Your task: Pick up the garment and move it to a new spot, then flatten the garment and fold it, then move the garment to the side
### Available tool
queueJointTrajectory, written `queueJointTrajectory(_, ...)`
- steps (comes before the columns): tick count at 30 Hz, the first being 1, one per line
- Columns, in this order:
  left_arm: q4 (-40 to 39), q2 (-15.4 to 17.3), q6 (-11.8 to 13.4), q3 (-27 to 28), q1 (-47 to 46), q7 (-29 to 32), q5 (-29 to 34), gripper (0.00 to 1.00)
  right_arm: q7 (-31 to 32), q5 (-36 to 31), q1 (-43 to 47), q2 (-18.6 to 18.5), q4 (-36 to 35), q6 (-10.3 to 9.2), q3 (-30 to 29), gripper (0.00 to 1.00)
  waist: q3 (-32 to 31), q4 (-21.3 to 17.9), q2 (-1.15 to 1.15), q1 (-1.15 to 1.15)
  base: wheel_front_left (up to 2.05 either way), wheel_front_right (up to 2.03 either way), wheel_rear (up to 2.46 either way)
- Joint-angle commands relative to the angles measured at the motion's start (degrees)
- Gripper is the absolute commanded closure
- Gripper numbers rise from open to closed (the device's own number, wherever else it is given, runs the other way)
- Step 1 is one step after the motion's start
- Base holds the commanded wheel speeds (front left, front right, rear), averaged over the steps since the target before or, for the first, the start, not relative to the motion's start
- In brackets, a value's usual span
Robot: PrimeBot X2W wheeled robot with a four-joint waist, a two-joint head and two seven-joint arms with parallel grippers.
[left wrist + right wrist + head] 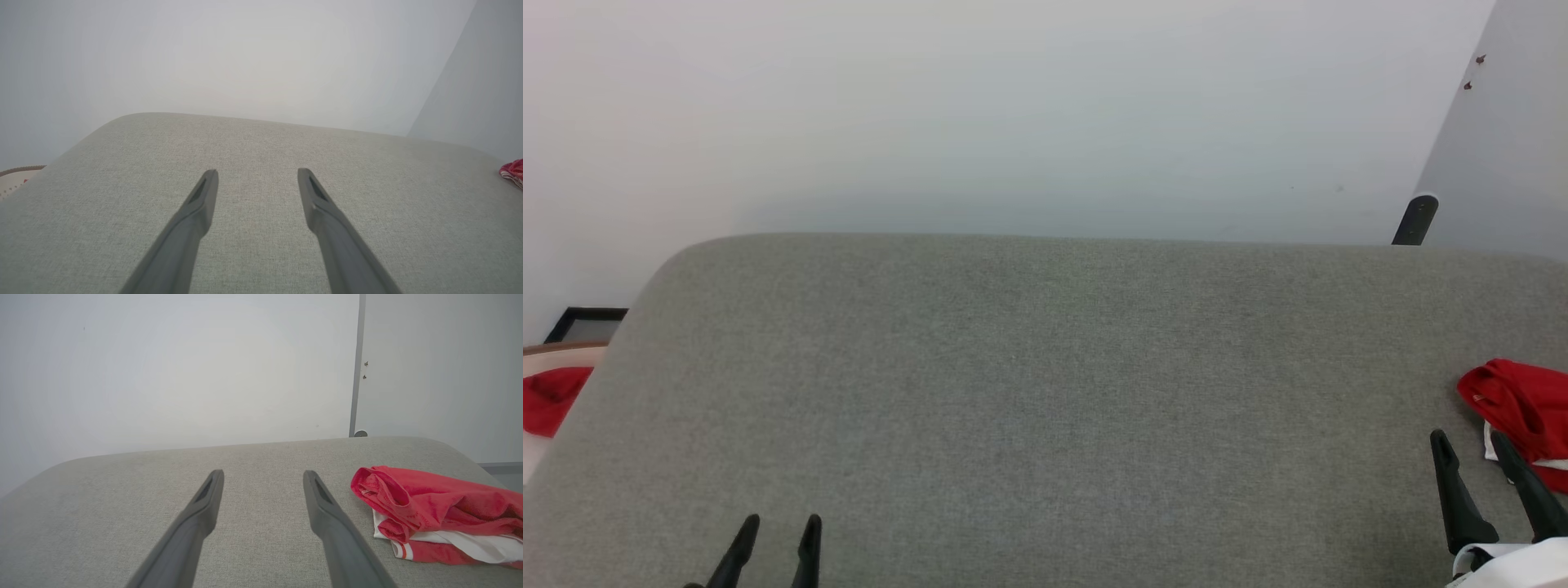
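One rumpled garment, woven grey upholstery

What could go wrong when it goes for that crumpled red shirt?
The garment lies bunched in layers, so the open right gripper might pinch just one fold and lift it tangled. It also seems to sit near the grey cushion's right edge, so a clumsy nudge could push it off.

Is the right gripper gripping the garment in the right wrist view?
No, the right gripper stands open over bare cushion, with the garment lying apart to its side.
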Motion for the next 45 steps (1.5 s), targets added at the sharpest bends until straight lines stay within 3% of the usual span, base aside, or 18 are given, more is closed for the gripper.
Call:
queueJointTrajectory(1, -0.08, 0.12, 0.19, -0.05, -0.29, 0.07, 0.02, 0.0, 0.03, -0.07, 0.75, 0.22, -0.26, -0.07, -0.1, 0.0, 0.0, -0.04, 0.0, 0.0, 0.0, 0.0, 0.0)
queueJointTrajectory(16, 0.03, -0.34, 0.42, 0.21, -0.2, 0.19, -1.97, 0.0, -0.05, -0.29, 1.39, 1.55, -1.34, -0.06, -0.83, 0.0, -0.13, -0.06, 0.0, 0.0, 0.0, 0.0, 0.0)
queueJointTrajectory(17, 0.29, -0.35, 0.25, 0.08, 0.05, 0.01, -1.78, 1.0, 0.03, -0.17, 0.9, 1.49, -1.03, 0.0, -0.58, 1.0, -0.14, -0.08, 0.0, 0.0, 0.0, 0.0, 0.0)
queueJointTrajectory(21, 2.43, -1.93, 0.25, -0.47, 0.82, 0.06, -1.97, 1.0, 0.11, -0.03, 1.81, 2.74, 1.15, 0.0, -0.08, 1.0, -0.13, -0.09, 0.0, 0.0, 0.0, 0.0, 0.0)
queueJointTrajectory(45, 4.6, -5.9, -0.46, 2.83, -4.95, 6.57, -21.63, 1.0, 4.05, 20.27, -1.48, 5.71, 2.77, -0.01, -1.69, 1.0, 0.79, -0.68, 0.0, 0.0, 0.0, 0.0, 0.0)
